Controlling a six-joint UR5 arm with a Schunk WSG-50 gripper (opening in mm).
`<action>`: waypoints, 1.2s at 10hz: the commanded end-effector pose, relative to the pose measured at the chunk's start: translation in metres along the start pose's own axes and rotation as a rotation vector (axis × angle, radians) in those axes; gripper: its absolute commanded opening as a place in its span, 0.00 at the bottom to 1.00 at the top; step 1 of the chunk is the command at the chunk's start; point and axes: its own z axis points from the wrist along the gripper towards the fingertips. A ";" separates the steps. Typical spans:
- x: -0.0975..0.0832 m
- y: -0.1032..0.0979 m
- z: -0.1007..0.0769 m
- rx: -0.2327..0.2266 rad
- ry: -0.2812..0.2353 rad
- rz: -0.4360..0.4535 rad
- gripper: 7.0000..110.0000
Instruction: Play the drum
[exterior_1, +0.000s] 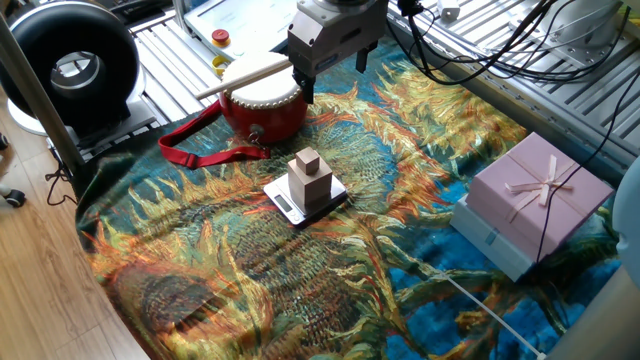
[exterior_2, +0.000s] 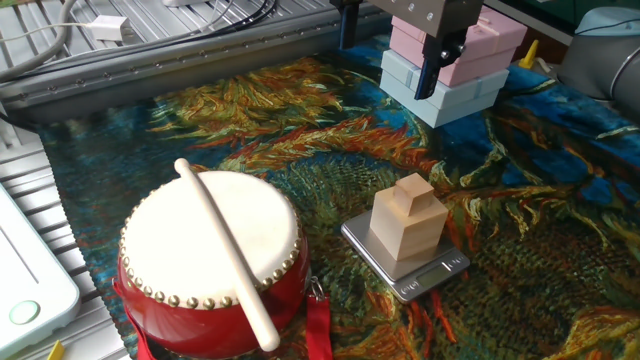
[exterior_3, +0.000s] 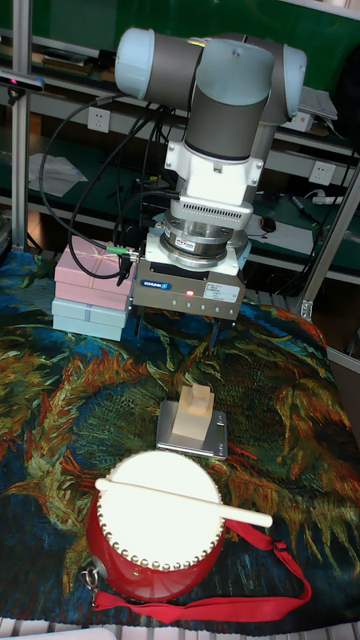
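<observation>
**One fixed view.** The tool (exterior_1: 332, 84) hangs above the worktop with its two fingers spread wide and nothing between them. One finger overlaps the end of the drumstick (exterior_1: 240, 79) in the picture. The drumstick lies across the cream head of the drum (exterior_1: 265, 118). Whether finger and stick touch cannot be told from this angle. The scale (exterior_1: 285, 206) carrying a wooden block (exterior_1: 310, 180) sits to one side of the tool.

**The other fixed view.** This view clears up the overlap. The tool (exterior_2: 384, 70) is high and well apart from the drum (exterior_2: 165, 255), with the scale (exterior_2: 425, 278) lying between them. The drumstick (exterior_2: 224, 255) rests loose on the head, one end overhanging the rim.

**Tall fixed view.** The drum (exterior_3: 150, 530) lies straight out ahead of the tool (exterior_3: 173, 340), beyond the scale (exterior_3: 205, 445). The drumstick (exterior_3: 185, 502) runs crosswise, its long axis roughly parallel to the line joining the two fingers.

**Judgement.** The tool would need to travel out over the scale, turn about a quarter turn, then descend so the jaws close across the stick
</observation>
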 end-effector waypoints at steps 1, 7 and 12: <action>-0.010 -0.011 -0.001 0.051 -0.044 0.167 0.99; -0.010 -0.012 0.000 0.054 -0.044 0.168 0.00; -0.009 -0.012 0.000 0.054 -0.043 0.167 0.00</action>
